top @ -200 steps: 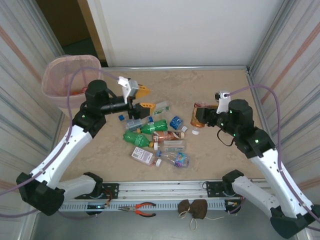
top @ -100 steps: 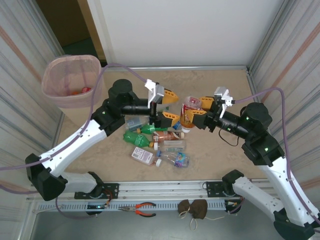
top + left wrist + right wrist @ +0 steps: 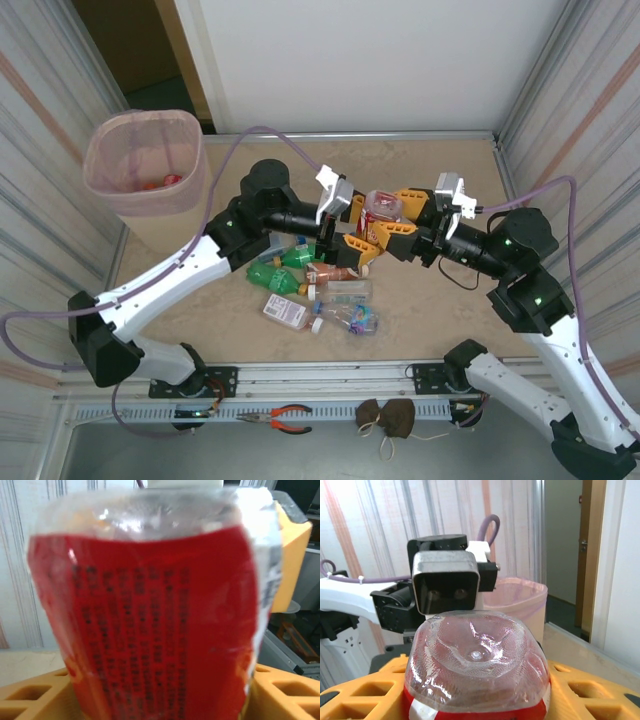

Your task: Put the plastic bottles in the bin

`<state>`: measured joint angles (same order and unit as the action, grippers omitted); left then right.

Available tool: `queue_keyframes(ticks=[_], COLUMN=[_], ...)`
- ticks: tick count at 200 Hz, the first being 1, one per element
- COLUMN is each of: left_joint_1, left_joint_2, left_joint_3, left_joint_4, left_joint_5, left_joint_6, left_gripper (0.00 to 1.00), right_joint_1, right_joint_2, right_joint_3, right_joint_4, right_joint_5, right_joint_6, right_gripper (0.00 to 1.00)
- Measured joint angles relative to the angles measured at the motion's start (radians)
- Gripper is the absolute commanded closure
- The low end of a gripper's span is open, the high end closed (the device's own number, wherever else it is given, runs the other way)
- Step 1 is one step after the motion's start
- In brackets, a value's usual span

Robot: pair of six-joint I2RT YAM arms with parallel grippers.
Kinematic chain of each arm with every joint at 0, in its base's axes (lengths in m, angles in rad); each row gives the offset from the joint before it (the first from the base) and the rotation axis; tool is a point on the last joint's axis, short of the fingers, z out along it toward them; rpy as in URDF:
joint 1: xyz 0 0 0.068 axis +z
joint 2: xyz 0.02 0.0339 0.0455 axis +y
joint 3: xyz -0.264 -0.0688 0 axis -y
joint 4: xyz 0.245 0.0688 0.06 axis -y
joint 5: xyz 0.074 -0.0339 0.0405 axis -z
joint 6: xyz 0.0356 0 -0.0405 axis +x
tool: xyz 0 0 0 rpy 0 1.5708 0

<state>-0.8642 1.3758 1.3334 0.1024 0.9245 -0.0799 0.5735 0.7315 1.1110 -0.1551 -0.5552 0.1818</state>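
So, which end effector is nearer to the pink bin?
Left. The left end effector is at the side of the red-label bottle facing the bin; the right end effector is at the bottle's far side, further from the bin.

Red-labelled bottle: label print too blurred for you to read; lower end cut off by the left wrist view's edge. Left pincer: grip on it cannot be told. Bin: reddish contents too small for you to name.
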Motion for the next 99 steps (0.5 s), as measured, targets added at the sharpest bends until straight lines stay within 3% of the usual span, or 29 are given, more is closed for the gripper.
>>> queue_keyframes(ticks=[69,99], left_joint_1=[-0.001,-0.001], left_joint_2=[0.001,0.001], left_joint_3=[0.003,0.003], left_joint_4=[0.0,0.0], left_joint_5=[0.019,0.017], left_joint_6=[0.0,0.002], left_gripper=[0.48,0.49], right_joint_1=[0.01,0.011], right_joint_2=[0.001,0.001], right_joint_3=[0.009,0.01], right_joint_4=[0.009,0.008], right_joint_5=[0.005,0.008], right_joint_6=[-0.011,-0.014], right_gripper=[0.44,0.3])
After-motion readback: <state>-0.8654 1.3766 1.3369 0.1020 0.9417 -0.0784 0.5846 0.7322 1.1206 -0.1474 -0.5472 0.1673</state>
